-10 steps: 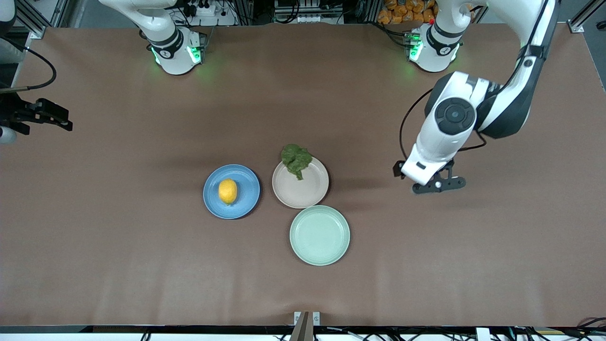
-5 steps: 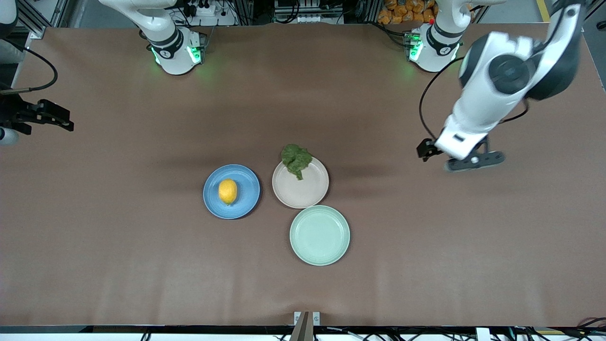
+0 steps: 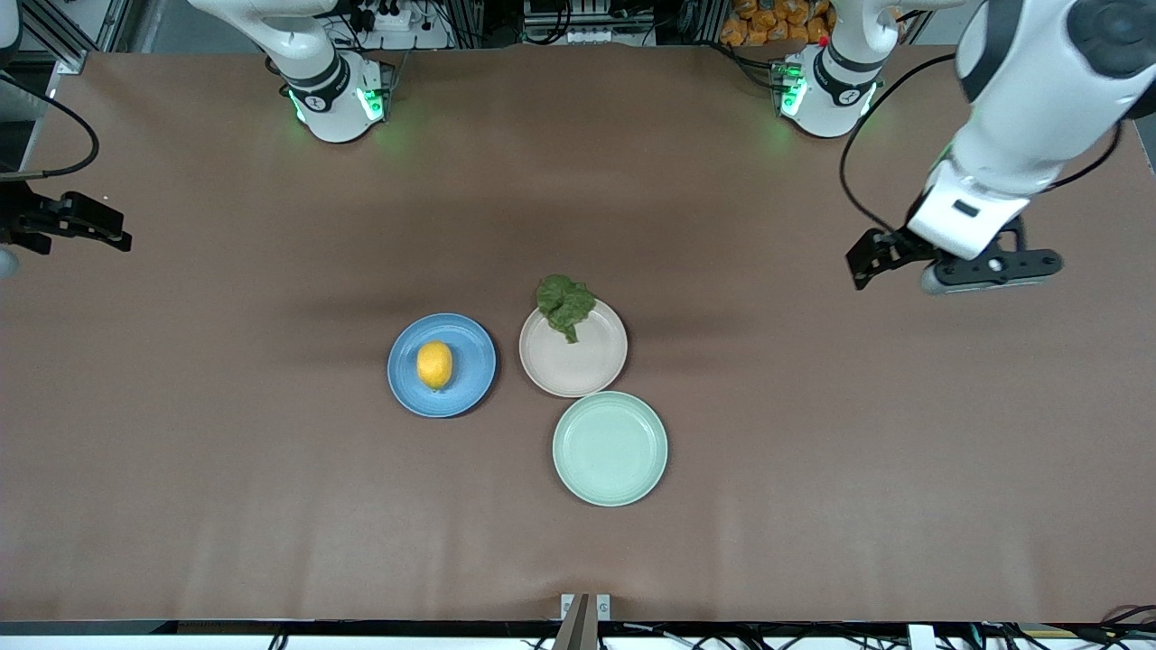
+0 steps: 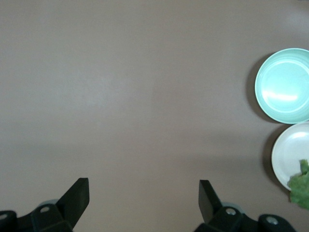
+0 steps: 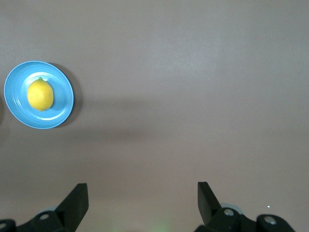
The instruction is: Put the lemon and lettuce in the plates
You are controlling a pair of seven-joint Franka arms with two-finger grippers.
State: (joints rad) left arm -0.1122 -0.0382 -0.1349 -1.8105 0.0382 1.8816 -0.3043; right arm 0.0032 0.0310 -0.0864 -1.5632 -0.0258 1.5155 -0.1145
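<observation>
The lemon (image 3: pixel 434 364) lies in the middle of the blue plate (image 3: pixel 471 361); the right wrist view shows the lemon (image 5: pixel 40 94) on that plate (image 5: pixel 62 111) too. The lettuce (image 3: pixel 565 305) rests on the edge of the beige-pink plate (image 3: pixel 578 368) that is farther from the front camera, partly overhanging the rim. In the left wrist view the lettuce (image 4: pixel 301 186) and its plate (image 4: pixel 288 154) sit at the frame's edge. My left gripper (image 3: pixel 989 269) (image 4: pixel 144 193) hangs open and empty over bare table toward the left arm's end. My right gripper (image 3: pixel 86 224) (image 5: pixel 142 195) waits open and empty at the right arm's end.
A pale mint-green plate (image 3: pixel 610 449) (image 4: pixel 285 84) with nothing in it sits just nearer the front camera than the beige-pink plate, almost touching it. Brown table cover (image 3: pixel 271 506) stretches around the three plates. Both arm bases stand along the edge farthest from the front camera.
My left arm has swung away from the plates toward its own end of the table, gripper still open. The right gripper has barely shifted. Lemon and lettuce have not moved.
</observation>
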